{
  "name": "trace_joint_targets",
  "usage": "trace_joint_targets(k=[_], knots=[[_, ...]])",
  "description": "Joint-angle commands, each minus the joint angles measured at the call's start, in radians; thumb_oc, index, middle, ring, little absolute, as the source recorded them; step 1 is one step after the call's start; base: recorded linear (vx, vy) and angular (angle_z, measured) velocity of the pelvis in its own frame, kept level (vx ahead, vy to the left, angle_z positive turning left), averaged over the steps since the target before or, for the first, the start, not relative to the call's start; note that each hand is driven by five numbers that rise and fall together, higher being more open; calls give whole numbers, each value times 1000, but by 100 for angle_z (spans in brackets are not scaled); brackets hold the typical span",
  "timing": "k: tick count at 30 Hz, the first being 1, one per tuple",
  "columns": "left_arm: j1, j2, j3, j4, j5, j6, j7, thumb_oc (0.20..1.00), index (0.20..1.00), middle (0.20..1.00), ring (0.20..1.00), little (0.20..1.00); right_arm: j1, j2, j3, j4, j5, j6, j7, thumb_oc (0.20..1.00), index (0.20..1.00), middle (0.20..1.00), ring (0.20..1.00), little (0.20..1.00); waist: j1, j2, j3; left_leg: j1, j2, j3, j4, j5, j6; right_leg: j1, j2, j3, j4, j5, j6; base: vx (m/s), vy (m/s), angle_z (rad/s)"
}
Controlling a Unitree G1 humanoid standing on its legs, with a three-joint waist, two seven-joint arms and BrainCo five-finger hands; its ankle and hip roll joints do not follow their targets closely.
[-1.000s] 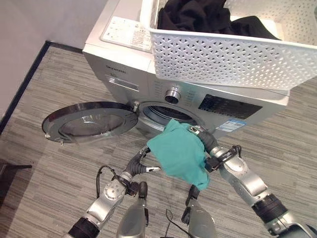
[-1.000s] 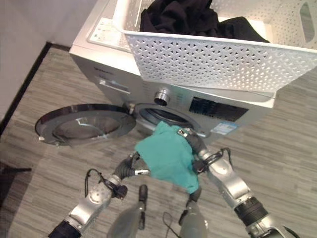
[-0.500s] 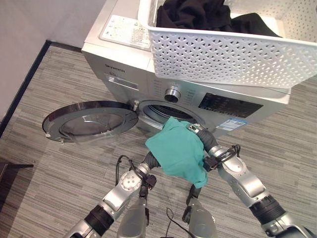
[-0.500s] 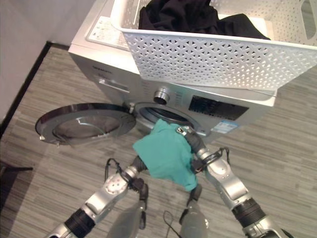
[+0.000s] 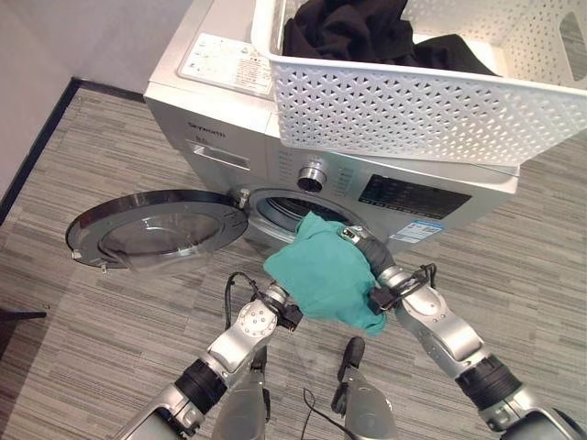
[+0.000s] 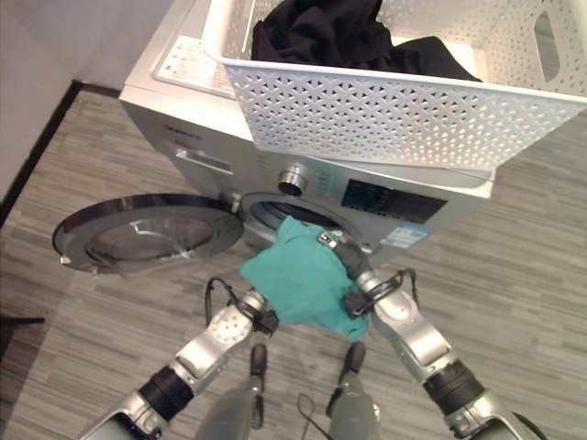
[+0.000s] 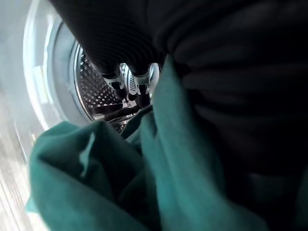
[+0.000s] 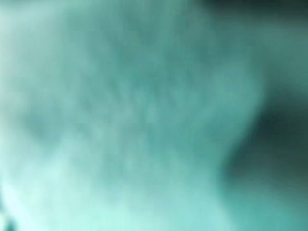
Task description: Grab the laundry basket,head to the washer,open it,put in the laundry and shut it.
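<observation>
Leftmost, at nine o'clock of the washer point(image 5: 229, 119): door point(image 5: 156, 229) swung wide, lying flat over grey plank floor point(image 5: 83, 302). Then left hand point(image 7: 134, 84), fingers straight, under the teal garment point(image 5: 326, 275). Garment bunched at the drum mouth point(image 5: 284, 209), drum at twelve o'clock from both hands. Right hand point(image 5: 359, 246) buried in cloth, gripping it. Up top, white laundry basket point(image 5: 413, 110) holding dark clothes point(image 5: 348, 32).

Teal cloth point(image 5: 330, 280), white lattice-patterned basket point(image 5: 413, 110), black laundry point(image 5: 348, 32), silver washer point(image 5: 229, 119).
</observation>
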Motion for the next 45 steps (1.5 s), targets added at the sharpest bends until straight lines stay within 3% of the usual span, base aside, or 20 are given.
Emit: trace_joint_targets(k=[1,3,5,6,7,8,16,17,18,19,29,32,34,37,45], knots=[[-75,-55,-26,30,73,-91,22,1000,1000,1000,1000,1000,-37,41,67,-65,31,-89,18,200,200,200,200,200,7,-58,-47,75,89,87,-30,-82,-15,-118,-77,135,53,5,37,0,0,0],[-87,-63,-30,37,69,-92,27,1000,1000,1000,1000,1000,-37,40,69,-67,32,-91,17,200,200,200,200,200,5,-59,-45,76,89,89,-31,-82,-15,-120,-76,136,55,4,37,0,0,0],[-96,-77,-35,45,36,-97,26,727,727,727,727,727,-39,42,68,-60,32,-91,12,200,200,200,200,200,3,-59,-44,74,90,90,-30,-81,-16,-120,-76,137,54,4,37,0,0,0],[-97,-77,-35,46,35,-97,26,630,630,630,630,630,-39,42,68,-60,32,-91,12,200,200,200,200,200,3,-59,-44,74,90,90,-29,-81,-16,-120,-76,137,54,4,37,0,0,0],[-97,-77,-35,46,35,-97,26,630,630,630,630,630,-39,42,68,-60,32,-91,12,200,200,200,200,200,3,-59,-44,74,90,90,-29,-81,-16,-120,-76,137,54,4,37,0,0,0],[-95,-86,-43,46,-7,-97,22,200,200,200,200,200,-37,49,71,-57,37,-92,10,200,200,200,200,200,0,-57,-45,75,90,91,-28,-81,-16,-118,-76,135,54,3,36,0,0,0],[-82,-85,-45,33,-42,-104,23,200,200,200,200,200,-24,61,75,-50,45,-91,7,200,200,200,200,200,-2,-56,-43,72,91,92,-27,-80,-18,-117,-76,133,53,4,37,0,0,0],[-79,-81,-42,32,-40,-109,29,200,200,200,200,200,-18,63,74,-41,51,-92,4,247,247,247,247,247,-3,-57,-43,72,91,94,-26,-81,-19,-116,-77,133,53,4,37,0,0,0],[-78,-80,-41,34,-36,-110,32,200,200,200,200,200,-14,63,70,-37,52,-95,1,495,495,495,495,495,-3,-58,-42,72,91,94,-25,-82,-19,-116,-77,133,52,5,37,0,0,0],[-76,-78,-37,35,-36,-114,39,200,200,200,200,200,-7,65,65,-38,55,-99,-1,1000,1000,1000,1000,1000,-4,-59,-42,72,90,95,-26,-82,-19,-117,-77,134,53,6,38,0,0,0],[-41,-77,-3,53,-83,-135,50,200,200,200,200,200,26,46,55,-23,53,-112,13,1000,1000,1000,1000,1000,-10,-67,-41,81,91,110,-30,-84,-17,-125,-72,143,53,9,38,0,0,0],[-21,-75,16,56,-98,-141,41,200,200,200,200,200,75,29,-6,-38,123,-141,66,1000,1000,1000,1000,1000,-19,-70,-39,82,91,112,-31,-83,-18,-129,-71,144,54,9,40,0,0,0],[15,-77,35,69,-97,-139,12,200,200,200,200,200,171,77,-102,-32,290,-168,160,1000,1000,1000,1000,1000,-24,-67,-35,86,94,114,-32,-87,-19,-129,-67,147,57,6,42,0,0,0],[53,-69,46,78,-105,-141,-31,200,200,200,200,200,250,94,-128,-48,367,-168,215,1000,1000,1000,1000,1000,-32,-73,-39,80,90,117,-29,-85,-19,-136,-70,147,56,9,45,6,10,-4],[96,-72,58,122,-154,-144,-65,200,200,200,200,200,317,107,-105,79,406,-127,251,1000,1000,1000,1000,1000,-41,-76,-44,83,92,128,-25,-87,-24,-134,-69,147,51,13,46,13,10,-4]])
